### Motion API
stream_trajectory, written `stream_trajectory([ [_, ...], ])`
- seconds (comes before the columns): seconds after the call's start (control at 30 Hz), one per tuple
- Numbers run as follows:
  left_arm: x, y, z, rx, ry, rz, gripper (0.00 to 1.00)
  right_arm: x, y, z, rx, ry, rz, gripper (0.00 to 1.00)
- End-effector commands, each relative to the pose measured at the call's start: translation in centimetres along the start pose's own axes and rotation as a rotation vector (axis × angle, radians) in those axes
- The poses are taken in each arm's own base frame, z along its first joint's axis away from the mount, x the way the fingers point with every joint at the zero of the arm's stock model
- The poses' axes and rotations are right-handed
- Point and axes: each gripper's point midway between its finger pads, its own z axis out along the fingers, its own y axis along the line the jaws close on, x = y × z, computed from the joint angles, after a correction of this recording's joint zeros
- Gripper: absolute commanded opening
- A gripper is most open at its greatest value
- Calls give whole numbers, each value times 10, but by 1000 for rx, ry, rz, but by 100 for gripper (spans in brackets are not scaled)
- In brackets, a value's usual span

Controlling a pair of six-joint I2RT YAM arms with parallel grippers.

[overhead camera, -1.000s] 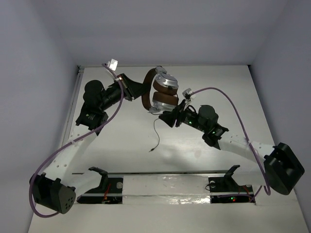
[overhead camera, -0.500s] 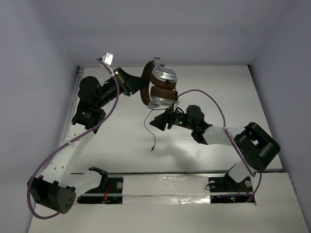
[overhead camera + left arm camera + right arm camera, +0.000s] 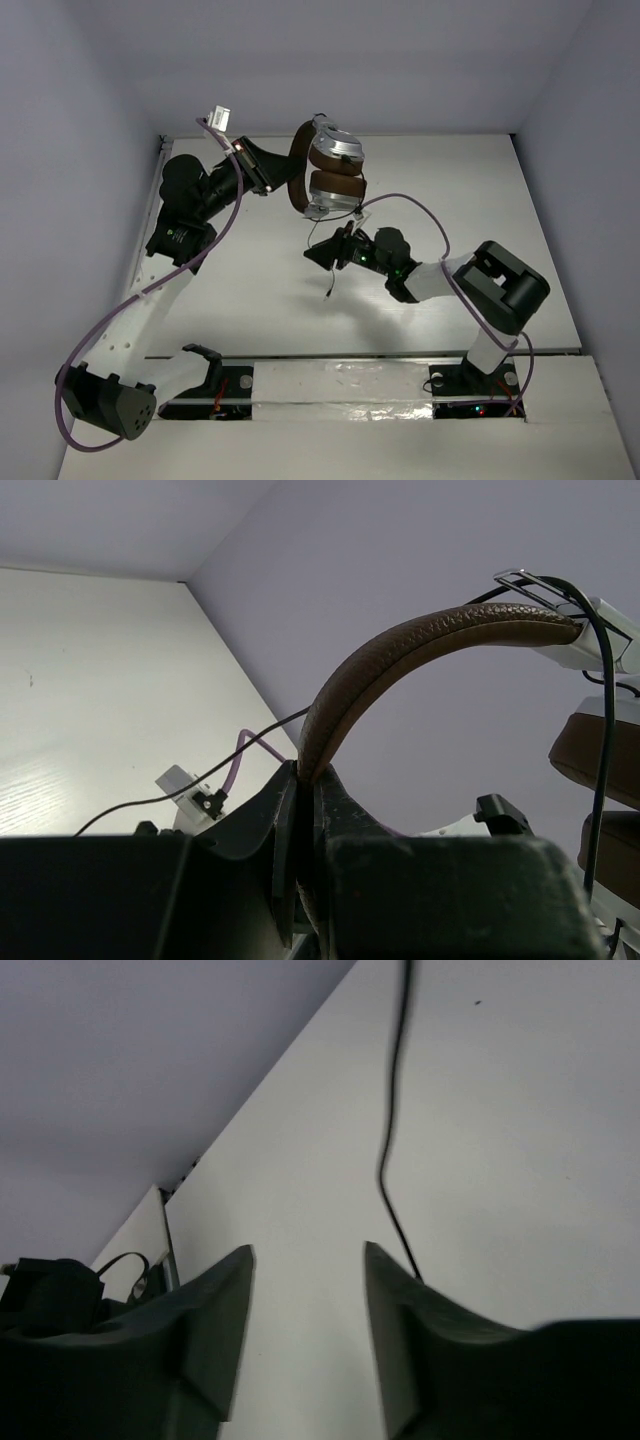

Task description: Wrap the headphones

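The headphones [image 3: 332, 178] hang in the air above the back middle of the table, with a brown headband [image 3: 297, 175] and silver cups with brown pads. My left gripper [image 3: 283, 180] is shut on the headband; in the left wrist view its jaws [image 3: 305, 780] pinch the band near its middle. The thin black cord [image 3: 329, 287] dangles down from the cups. My right gripper [image 3: 318, 256] is open and empty just below the headphones. In the right wrist view the cord [image 3: 388, 1150] runs down behind the right finger [image 3: 420, 1340], outside the gap [image 3: 308, 1270].
The white table [image 3: 250, 290] is walled in purple-grey at the back and sides. A metal rail [image 3: 150, 230] runs along its left edge. Thick purple arm cables [image 3: 225, 225] loop beside both arms. Black mounts [image 3: 210, 365] stand at the near edge.
My right arm has folded in, moving its gripper left and under the headphones. My left gripper has shifted the headphones slightly left and up. The cord's free end has swung right.
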Motion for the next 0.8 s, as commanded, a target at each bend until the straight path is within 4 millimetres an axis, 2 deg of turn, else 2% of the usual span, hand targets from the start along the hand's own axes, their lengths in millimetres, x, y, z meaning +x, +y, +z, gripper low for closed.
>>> stream_trajectory([
  [0.0,-32,-47,-10,98,-97,71,0,-27,8,-11,8,-126,-46,49],
  [0.07,-32,-46,-10,100,-94,73,0,-34,16,-20,0,-148,-54,42],
  [0.1,-31,-46,-10,99,-92,71,0,-34,15,-24,10,-148,-55,43],
  [0.17,-29,-44,-9,105,-88,66,0,-27,10,-24,36,-105,-67,52],
  [0.2,-29,-44,-9,109,-87,62,0,-23,8,-20,36,-77,-73,58],
  [0.23,-28,-44,-9,115,-87,58,0,-27,14,-14,8,-79,-81,60],
  [0.27,-26,-43,-8,114,-82,54,0,-16,12,-9,-14,-40,-71,62],
  [0.3,-26,-42,-8,112,-81,52,0,-15,13,-5,-30,-37,-64,64],
  [0.4,-26,-41,-9,101,-79,55,0,-6,18,11,-64,-7,-57,68],
  [0.47,-26,-42,-10,101,-79,58,0,-10,14,20,-56,-13,-69,70],
  [0.7,-29,-51,-14,107,-84,63,0,-3,-17,46,18,-22,-96,70],
  [0.77,-30,-53,-15,107,-84,63,0,1,-19,47,10,-20,-93,66],
])
